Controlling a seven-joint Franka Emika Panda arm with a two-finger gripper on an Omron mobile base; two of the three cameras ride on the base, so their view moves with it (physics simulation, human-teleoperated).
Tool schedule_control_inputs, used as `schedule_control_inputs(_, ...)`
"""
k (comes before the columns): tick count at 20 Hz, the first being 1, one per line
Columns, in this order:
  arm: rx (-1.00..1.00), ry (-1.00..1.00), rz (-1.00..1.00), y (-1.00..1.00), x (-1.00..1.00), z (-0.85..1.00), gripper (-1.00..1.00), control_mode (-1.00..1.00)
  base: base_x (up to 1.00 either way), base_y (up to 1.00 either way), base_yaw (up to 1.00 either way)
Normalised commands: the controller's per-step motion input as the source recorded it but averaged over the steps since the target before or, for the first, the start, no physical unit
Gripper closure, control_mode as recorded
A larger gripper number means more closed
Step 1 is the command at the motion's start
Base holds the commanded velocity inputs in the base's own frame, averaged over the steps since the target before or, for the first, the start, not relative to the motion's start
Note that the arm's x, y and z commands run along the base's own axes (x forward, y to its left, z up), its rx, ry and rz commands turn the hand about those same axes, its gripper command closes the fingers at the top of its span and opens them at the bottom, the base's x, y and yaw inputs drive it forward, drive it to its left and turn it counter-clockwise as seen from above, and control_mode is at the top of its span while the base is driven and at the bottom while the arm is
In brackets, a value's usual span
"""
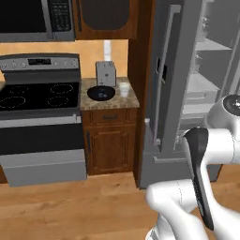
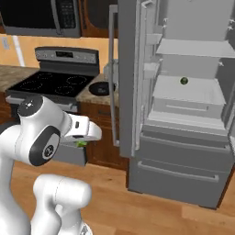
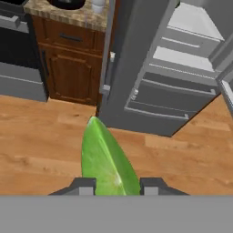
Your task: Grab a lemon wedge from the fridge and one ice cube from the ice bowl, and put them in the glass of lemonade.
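Gripping the lemon wedge (image 3: 107,161) between the two fingertips (image 3: 82,185), with the jaws pressed against its sides and the green-yellow slice standing up between them, pointed end away from the hand. Held well clear of the fridge (image 2: 183,114), out over the wood floor (image 3: 41,136), probably because the fruit is out of its shelf and ready to travel. Seen from the right base camera as a small green speck under the gripper (image 2: 81,143), low and to the left of the fridge, in front of the stove (image 2: 50,85). Left open, the fridge door (image 2: 126,78) shows bare shelves and one darker round fruit (image 2: 184,81) sitting on a middle shelf, not wanted for this job. Standing on the stone counter (image 1: 126,99) just left of the fridge: the ice bowl (image 1: 101,93) in front of the toaster (image 1: 106,72), and the glass of lemonade (image 1: 123,87) just right of the bowl, nearer the fridge. Judged as roughly the first leg done: wedge in hand, not yet dropped in the drink, ice untouched. Calling next, likely, for a swing toward the counter left of the fridge, keeping the squeeze firm, since a thin slippery slice could twist out.
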Motion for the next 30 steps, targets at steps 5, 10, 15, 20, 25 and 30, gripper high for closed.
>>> schedule_control_inputs(5,0.00,0.00,0.00,0.00,0.00,0.00,1.00,1.00,0.37,1.00,0.06)
schedule_control_inputs(10,0.00,0.00,0.00,0.00,0.00,0.00,1.00,1.00,1.00,0.99,-0.05)
schedule_control_inputs(15,0.00,0.00,0.00,0.00,0.00,0.00,1.00,1.00,1.00,0.39,-0.15)
schedule_control_inputs(20,0.00,0.00,0.00,0.00,0.00,0.00,1.00,1.00,1.00,-0.28,-0.03)
schedule_control_inputs(25,0.00,0.00,0.00,0.00,0.00,0.00,1.00,1.00,0.99,-0.34,0.00)
schedule_control_inputs(30,0.00,0.00,0.00,0.00,0.00,0.00,1.00,1.00,0.40,-0.75,-0.07)
